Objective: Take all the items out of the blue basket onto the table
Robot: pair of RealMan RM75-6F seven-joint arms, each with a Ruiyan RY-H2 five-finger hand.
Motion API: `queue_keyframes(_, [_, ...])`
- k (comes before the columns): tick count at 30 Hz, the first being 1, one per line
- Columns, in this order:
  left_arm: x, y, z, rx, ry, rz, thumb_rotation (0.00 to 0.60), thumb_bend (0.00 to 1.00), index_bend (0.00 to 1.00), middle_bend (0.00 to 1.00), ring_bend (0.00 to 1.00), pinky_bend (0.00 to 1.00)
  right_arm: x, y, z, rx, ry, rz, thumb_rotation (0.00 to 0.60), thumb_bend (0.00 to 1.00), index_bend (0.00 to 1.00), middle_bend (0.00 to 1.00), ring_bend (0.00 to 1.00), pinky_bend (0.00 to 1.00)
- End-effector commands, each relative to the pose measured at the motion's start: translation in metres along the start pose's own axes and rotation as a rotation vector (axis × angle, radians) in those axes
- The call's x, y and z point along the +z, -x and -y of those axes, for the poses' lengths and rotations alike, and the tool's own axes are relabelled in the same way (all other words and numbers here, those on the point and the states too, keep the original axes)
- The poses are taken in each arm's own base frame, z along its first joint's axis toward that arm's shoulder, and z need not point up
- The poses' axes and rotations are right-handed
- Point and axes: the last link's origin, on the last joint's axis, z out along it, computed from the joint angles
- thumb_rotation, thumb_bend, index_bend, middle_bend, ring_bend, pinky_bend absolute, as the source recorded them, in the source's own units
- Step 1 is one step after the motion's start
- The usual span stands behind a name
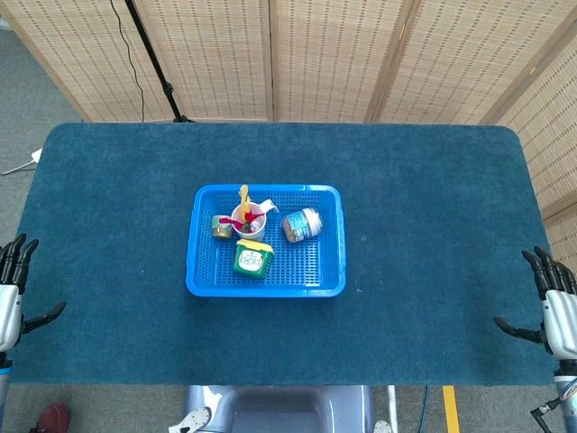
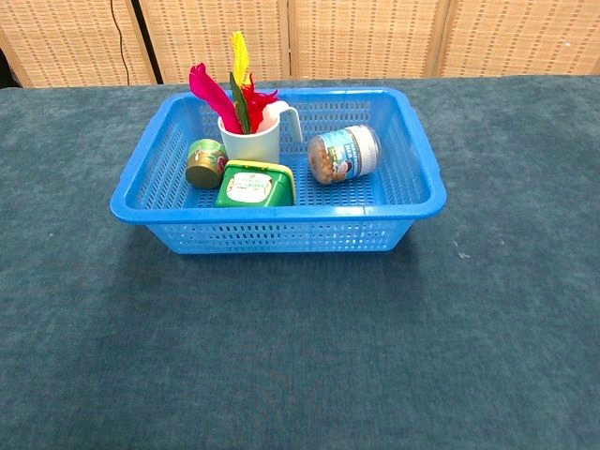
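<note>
A blue basket (image 1: pixel 329 244) (image 2: pixel 412 141) sits at the middle of the table. Inside it stand a white cup (image 1: pixel 250 221) (image 2: pixel 253 141) holding red, yellow and green feathers, a small round tin (image 1: pixel 221 226) (image 2: pixel 204 162) to its left, a green box (image 1: pixel 253 258) (image 2: pixel 253 184) in front, and a clear jar of nuts (image 1: pixel 302 225) (image 2: pixel 343 154) lying on its side at the right. My left hand (image 1: pixel 11 289) hangs at the table's left front edge, fingers spread, holding nothing. My right hand (image 1: pixel 552 307) hangs at the right front edge, likewise spread and empty. Neither hand shows in the chest view.
The dark blue cloth table (image 1: pixel 433 207) (image 2: pixel 300 356) stretches around the basket on all sides. Wicker screens (image 1: pixel 325 54) stand behind the table, with a black stand leg (image 1: pixel 158 68) at the back left.
</note>
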Motion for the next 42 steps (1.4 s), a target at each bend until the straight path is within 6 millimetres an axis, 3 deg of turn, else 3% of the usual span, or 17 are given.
queue_keyframes(1, [0.001,0.001,0.0,-0.008,0.005,0.0,0.6,0.06,0.0,0.0,0.0,0.0,0.0,0.0,0.0,-0.001,0.002,0.001,0.6,0.0,0.0,0.0,0.0,0.0])
queue_keyframes(6, [0.005,0.004,-0.003,-0.03,0.023,0.006,0.6,0.06,0.0,0.0,0.0,0.0,0.0,0.0,0.0,0.001,0.006,-0.001,0.6,0.0,0.0,0.0,0.0,0.0])
queue_keyframes(10, [0.026,0.009,-0.025,-0.164,0.11,0.044,0.6,0.06,0.0,0.0,0.0,0.0,0.001,0.0,-0.001,0.0,0.011,-0.001,0.6,0.0,0.0,0.0,0.0,0.0])
queue_keyframes(16, [0.074,0.018,-0.081,-0.254,0.259,0.058,0.6,0.06,0.0,0.0,0.0,0.0,0.002,0.0,-0.002,0.001,0.018,0.002,0.6,0.0,0.0,0.0,0.0,0.0])
queue_keyframes(18, [0.091,0.027,-0.099,-0.259,0.273,0.08,0.6,0.06,0.0,0.0,0.0,0.0,0.003,0.0,-0.003,0.002,0.021,0.001,0.6,0.0,0.0,0.0,0.0,0.0])
queue_keyframes(19, [0.105,0.04,-0.122,-0.309,0.289,0.133,0.6,0.06,0.0,0.0,0.0,0.0,0.004,-0.001,-0.004,0.005,0.023,0.001,0.6,0.0,0.0,0.0,0.0,0.0])
queue_keyframes(22, [0.124,0.054,-0.148,-0.343,0.288,0.17,0.6,0.06,0.0,0.0,0.0,0.0,0.004,-0.001,-0.005,0.007,0.027,0.001,0.6,0.0,0.0,0.0,0.0,0.0])
queue_keyframes(28, [0.147,0.075,-0.184,-0.397,0.284,0.252,0.6,0.06,0.0,0.0,0.0,0.0,0.006,-0.004,-0.008,0.019,0.038,-0.002,0.6,0.0,0.0,0.0,0.0,0.0])
queue_keyframes(36, [0.164,0.091,-0.219,-0.508,0.281,0.288,0.6,0.06,0.0,0.0,0.0,0.0,0.008,-0.008,-0.012,0.035,0.051,-0.008,0.6,0.0,0.0,0.0,0.0,0.0])
queue_keyframes(42, [0.173,0.099,-0.24,-0.477,0.294,0.303,0.6,0.06,0.0,0.0,0.0,0.0,0.01,-0.009,-0.014,0.041,0.058,-0.008,0.6,0.0,0.0,0.0,0.0,0.0])
